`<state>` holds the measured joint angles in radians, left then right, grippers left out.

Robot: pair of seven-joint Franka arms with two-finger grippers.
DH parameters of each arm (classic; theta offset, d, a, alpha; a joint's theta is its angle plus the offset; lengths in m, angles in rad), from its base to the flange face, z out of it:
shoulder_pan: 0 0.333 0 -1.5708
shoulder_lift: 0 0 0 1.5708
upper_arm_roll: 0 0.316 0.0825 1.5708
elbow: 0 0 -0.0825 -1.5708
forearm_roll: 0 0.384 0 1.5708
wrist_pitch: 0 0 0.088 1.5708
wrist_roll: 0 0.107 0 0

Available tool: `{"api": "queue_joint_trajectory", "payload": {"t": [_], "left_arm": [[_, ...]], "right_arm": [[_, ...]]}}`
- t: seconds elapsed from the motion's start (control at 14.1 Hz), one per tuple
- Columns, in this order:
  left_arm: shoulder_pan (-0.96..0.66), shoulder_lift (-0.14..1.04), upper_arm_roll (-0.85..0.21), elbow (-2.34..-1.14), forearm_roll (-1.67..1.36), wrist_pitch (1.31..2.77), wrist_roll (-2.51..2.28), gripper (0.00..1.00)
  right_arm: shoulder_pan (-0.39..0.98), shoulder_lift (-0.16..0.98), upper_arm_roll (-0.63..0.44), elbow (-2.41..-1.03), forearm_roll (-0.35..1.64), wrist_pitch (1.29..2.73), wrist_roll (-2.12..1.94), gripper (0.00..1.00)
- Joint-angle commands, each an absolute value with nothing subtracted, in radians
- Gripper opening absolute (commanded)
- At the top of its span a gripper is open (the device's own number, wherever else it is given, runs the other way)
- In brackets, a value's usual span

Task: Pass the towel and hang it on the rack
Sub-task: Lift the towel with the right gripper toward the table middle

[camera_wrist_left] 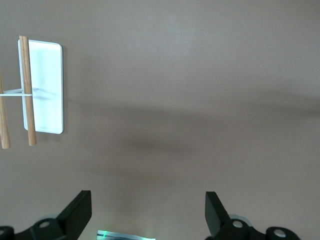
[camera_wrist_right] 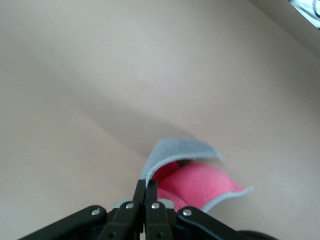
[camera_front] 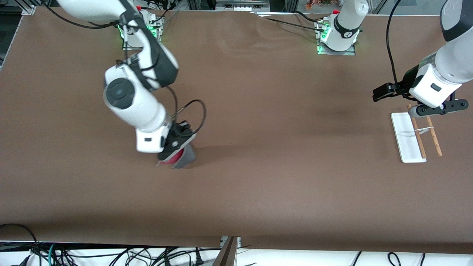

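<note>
The towel (camera_front: 183, 158) is a small dark grey cloth with a red side showing, at the right arm's end of the table. My right gripper (camera_front: 177, 153) is shut on its edge, and the cloth hangs clear of the table. In the right wrist view the towel (camera_wrist_right: 200, 182) curls grey and pink past the closed fingertips (camera_wrist_right: 146, 186). The rack (camera_front: 408, 137) has a white base and two brown rods (camera_front: 433, 136), at the left arm's end. My left gripper (camera_front: 384, 92) is open and empty, hovering beside the rack. The rack also shows in the left wrist view (camera_wrist_left: 44, 85).
The brown table cover (camera_front: 281, 155) stretches bare between the towel and the rack. The arm bases (camera_front: 336, 37) stand at the table's edge farthest from the front camera. Cables lie below the edge nearest that camera.
</note>
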<state>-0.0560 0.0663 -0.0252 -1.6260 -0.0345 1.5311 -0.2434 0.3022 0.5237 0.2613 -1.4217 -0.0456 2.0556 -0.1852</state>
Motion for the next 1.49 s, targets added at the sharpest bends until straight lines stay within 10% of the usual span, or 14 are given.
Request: {"api": "queue_joint_trajectory", "payload": {"t": [0.0, 1.42], "left_arm": [[-0.064, 0.032, -0.015, -1.657, -0.012, 1.539, -0.203, 1.0], [-0.035, 0.032, -0.015, -1.658, -0.012, 1.539, -0.156, 1.0]], "right_arm": [[0.38, 0.518, 0.255, -1.391, -0.067, 2.042, -0.108, 0.0], [0.706, 0.597, 0.253, -1.178, -0.106, 2.028, 0.334, 0.0]]}}
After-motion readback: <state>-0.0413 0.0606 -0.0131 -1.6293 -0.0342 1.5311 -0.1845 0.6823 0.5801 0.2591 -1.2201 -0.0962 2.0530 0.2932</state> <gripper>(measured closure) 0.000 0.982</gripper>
